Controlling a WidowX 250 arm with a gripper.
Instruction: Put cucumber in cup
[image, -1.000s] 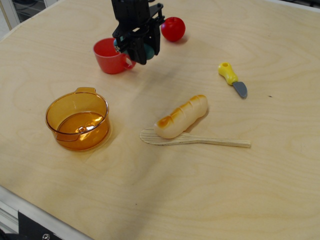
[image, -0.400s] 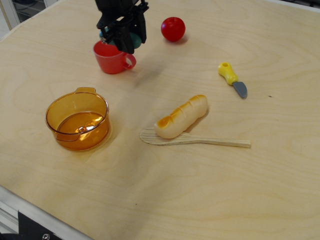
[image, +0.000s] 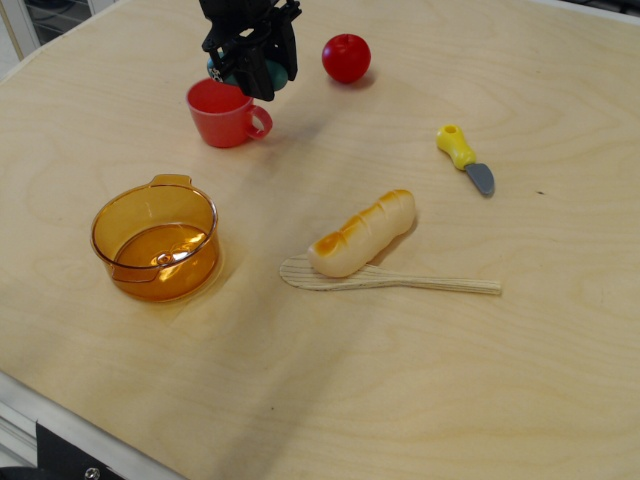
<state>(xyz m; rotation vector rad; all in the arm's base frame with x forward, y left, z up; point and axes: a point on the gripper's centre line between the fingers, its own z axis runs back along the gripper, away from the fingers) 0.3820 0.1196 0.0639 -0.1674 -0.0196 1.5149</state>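
On the wooden table (image: 420, 400), the black gripper (image: 250, 62) hangs over the far rim of the red cup (image: 222, 113), jaws clamped on the teal cucumber (image: 262, 72), held just above the cup's right side.

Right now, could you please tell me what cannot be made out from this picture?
- Cucumber: only a teal patch shows; the gripper covers the rest.
- Gripper: whether it is shut on the cucumber; dark parts overlap.
- Arm above the gripper: cut off by the top edge.
- Inside of the red cup: partly screened by the gripper.
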